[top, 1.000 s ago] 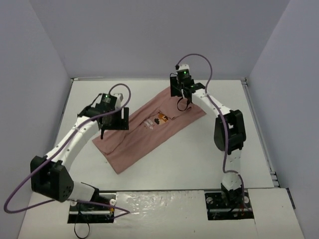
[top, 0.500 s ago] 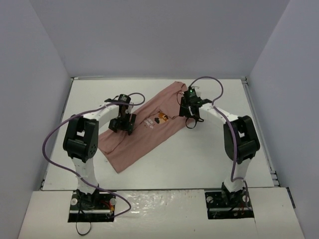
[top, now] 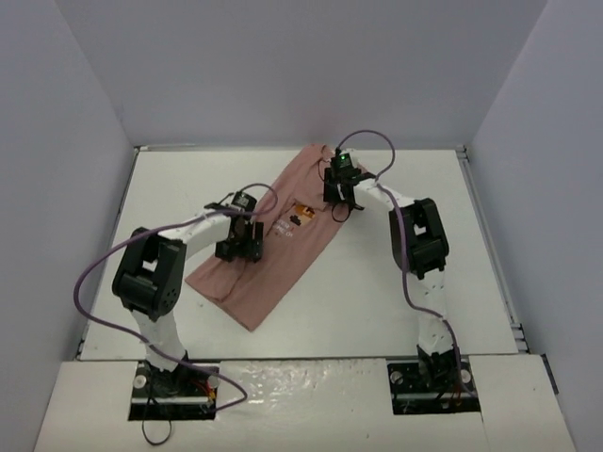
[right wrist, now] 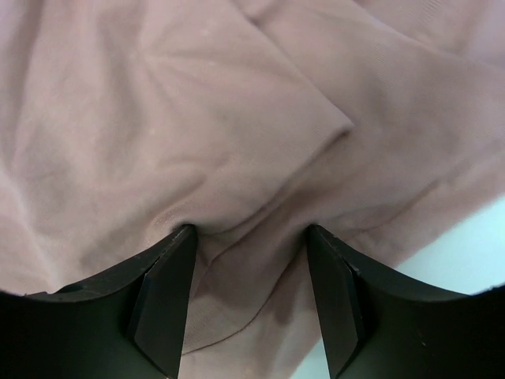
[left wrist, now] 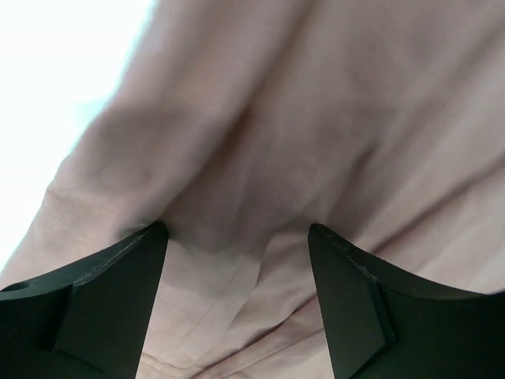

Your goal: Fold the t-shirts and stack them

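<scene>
Left gripper [left wrist: 238, 229]: fingers [left wrist: 110, 308] apart, tips pressed into the t-shirt [top: 278, 273], which lies flat and diagonal at mid-table [top: 377, 292]. Finger bases are cut off in both wrist views. Right gripper [right wrist: 251, 229], farther back: fingers likewise apart on the cloth. Chest lettering [top: 283, 229]: too small to read.

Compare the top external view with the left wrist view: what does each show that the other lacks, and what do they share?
Only the top external view shows the whole outline of the t-shirt on the table, its chest graphic, and the right end effector. Only the left wrist view shows the fingertips standing apart, pressed into puckered fabric. Both show the pink t-shirt and the left end effector.
</scene>
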You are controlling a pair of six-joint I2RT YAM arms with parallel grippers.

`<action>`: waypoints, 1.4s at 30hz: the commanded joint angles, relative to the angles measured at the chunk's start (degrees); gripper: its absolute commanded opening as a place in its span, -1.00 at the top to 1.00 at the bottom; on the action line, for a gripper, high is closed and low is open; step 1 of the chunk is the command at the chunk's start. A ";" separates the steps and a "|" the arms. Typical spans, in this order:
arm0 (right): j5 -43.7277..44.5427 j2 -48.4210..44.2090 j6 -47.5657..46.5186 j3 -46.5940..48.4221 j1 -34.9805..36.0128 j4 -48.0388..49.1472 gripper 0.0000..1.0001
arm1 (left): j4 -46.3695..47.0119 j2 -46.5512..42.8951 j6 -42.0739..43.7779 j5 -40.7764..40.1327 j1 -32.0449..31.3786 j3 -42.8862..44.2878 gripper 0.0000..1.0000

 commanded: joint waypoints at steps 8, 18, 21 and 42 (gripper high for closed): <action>-4.38 1.39 -13.90 17.28 0.24 0.05 -0.10 | 8.56 -4.09 -23.99 6.16 -18.88 -1.78 -0.38; -5.99 -28.29 -6.73 -11.71 2.82 -0.22 -0.11 | -1.34 -19.34 -15.56 -4.29 -17.01 -0.79 -0.39; -5.86 -35.95 -3.24 -22.41 4.97 -0.14 -0.10 | -1.46 -21.69 -14.53 -4.93 -16.17 -4.55 -0.39; 2.70 -31.25 1.26 -43.21 11.20 2.68 -0.08 | 4.92 -13.60 -16.97 0.69 -10.16 -19.08 -0.37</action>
